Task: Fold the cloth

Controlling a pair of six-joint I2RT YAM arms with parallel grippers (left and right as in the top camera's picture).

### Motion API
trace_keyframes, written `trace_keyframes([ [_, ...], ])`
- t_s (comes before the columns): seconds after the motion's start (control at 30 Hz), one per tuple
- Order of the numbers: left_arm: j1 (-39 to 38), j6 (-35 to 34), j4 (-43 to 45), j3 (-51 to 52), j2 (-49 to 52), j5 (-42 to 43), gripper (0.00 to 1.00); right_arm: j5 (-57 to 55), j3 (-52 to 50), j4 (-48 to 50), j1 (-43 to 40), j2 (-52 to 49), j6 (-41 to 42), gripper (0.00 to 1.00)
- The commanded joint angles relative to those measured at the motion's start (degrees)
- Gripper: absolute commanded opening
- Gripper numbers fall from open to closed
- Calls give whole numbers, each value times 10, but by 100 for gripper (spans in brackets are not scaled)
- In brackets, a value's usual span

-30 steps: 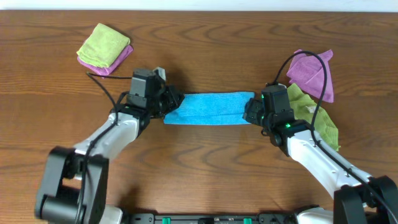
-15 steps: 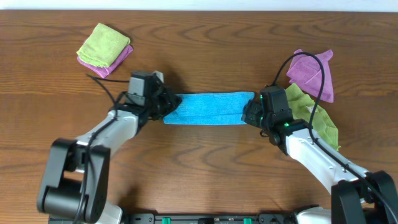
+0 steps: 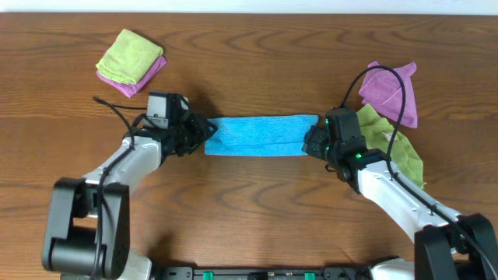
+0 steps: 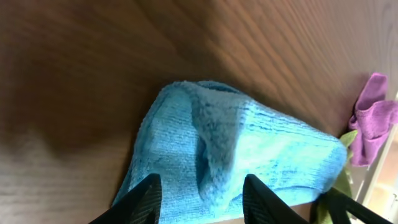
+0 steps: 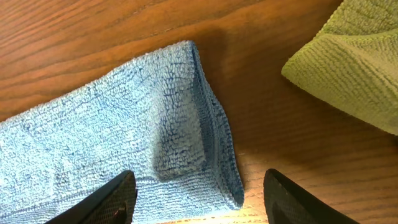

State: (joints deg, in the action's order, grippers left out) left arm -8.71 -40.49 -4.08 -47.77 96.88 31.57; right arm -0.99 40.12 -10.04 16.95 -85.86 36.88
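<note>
The sky-blue cloth [image 3: 261, 135] lies folded into a long strip across the middle of the table. My left gripper [image 3: 204, 132] is open at its left end, fingers just above the cloth [image 4: 230, 165], which bunches into a ridge there. My right gripper [image 3: 310, 142] is open at the strip's right end, its fingers either side of the folded corner [image 5: 168, 140], holding nothing.
A lime-green cloth on a purple one [image 3: 130, 61] sits stacked at the far left. A loose purple cloth [image 3: 389, 92] and a lime-green cloth [image 3: 393, 140] lie at the right, close behind my right arm; the green one shows in the right wrist view [image 5: 354, 62].
My left arm has drawn back to the left, still at the cloth's left end. The cloth and the right arm stay where they were.
</note>
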Motion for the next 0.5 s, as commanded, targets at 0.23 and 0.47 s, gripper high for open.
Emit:
trace_keyframes([
  [0.23,-13,-39,78,-7,69,15,45,0,7,0,-5,-4,8,65],
  [0.47,-19,-74,136,-7,70,15,46,0,7,0,-5,-4,8,64],
])
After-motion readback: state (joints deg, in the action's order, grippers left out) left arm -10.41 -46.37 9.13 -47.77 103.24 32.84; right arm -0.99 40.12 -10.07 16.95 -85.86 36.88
